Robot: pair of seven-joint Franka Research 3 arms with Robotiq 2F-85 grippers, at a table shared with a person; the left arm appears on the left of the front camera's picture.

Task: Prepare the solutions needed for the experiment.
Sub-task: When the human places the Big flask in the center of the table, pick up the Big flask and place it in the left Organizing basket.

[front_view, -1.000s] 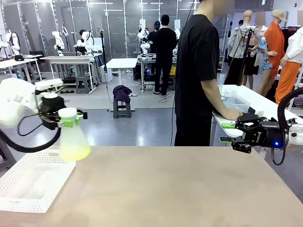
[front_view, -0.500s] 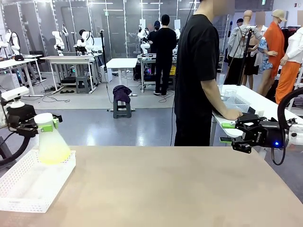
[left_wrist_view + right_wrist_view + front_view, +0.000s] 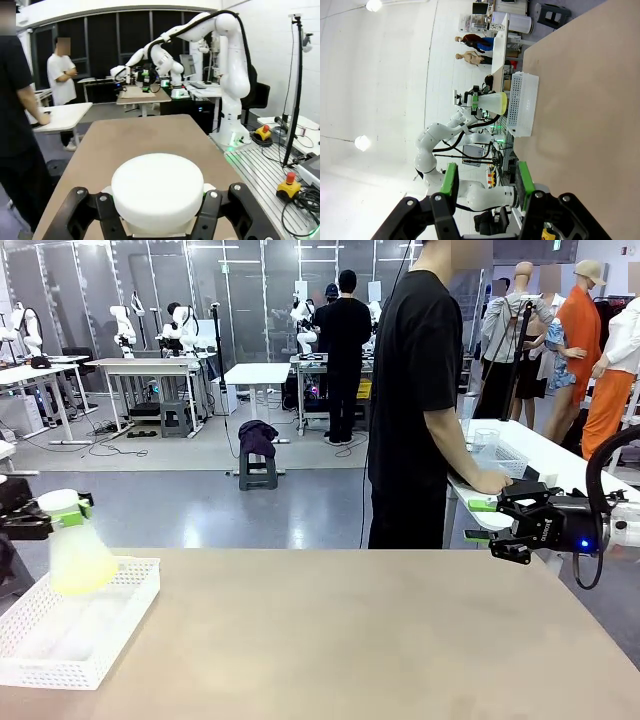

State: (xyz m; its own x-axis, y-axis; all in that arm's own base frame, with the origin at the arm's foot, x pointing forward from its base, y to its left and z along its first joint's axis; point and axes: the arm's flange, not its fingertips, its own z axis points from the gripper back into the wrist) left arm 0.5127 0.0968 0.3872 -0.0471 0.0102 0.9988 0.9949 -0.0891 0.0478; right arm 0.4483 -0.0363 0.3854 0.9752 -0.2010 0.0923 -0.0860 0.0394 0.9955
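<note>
A frosted conical flask (image 3: 75,555) with a white cap holds pale yellow-green solution in its bottom. My left gripper (image 3: 52,512) is shut on the flask's neck and holds it upright, hanging over the far left end of a white mesh basket (image 3: 120,625). In the left wrist view the flask's white cap (image 3: 157,192) sits between my left gripper's (image 3: 157,212) black fingers. My right gripper (image 3: 482,521) hovers at the table's far right edge, open, with nothing between its green pads. From the right wrist, past my right gripper (image 3: 487,182), the flask (image 3: 492,102) shows above the basket (image 3: 522,105).
The tan table (image 3: 350,640) stretches bare between the basket and my right arm. A person in black (image 3: 420,410) stands beyond the far edge, one hand on a neighbouring white table (image 3: 560,455) that carries a clear beaker and a tray.
My left arm has carried the flask leftward and a little lower, from beside the basket's inner end to above its far left end. The right arm has stayed still.
</note>
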